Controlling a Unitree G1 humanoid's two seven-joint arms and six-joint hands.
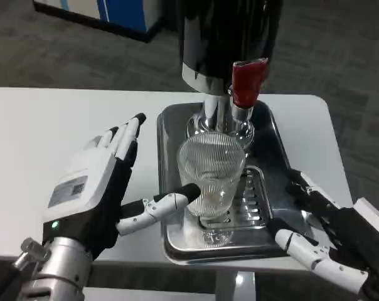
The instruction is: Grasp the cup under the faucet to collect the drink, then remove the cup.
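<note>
A clear ribbed glass cup [211,177] stands upright on the drip grate of a silver tray [170,132], just in front of the dispenser's chrome column. The red faucet tap [246,81] hangs above and slightly right of the cup's rim. My left hand [108,182] is open to the left of the cup, fingers spread upward, and its thumb [158,205] reaches toward the cup's lower left side, touching or nearly touching it. My right hand [321,232] lies open at the tray's right front corner, apart from the cup.
The black dispenser body [230,31] towers at the tray's back. The white table [51,125] extends to the left, and its right edge is close beyond the tray. A blue and white cabinet [108,12] stands on the floor behind.
</note>
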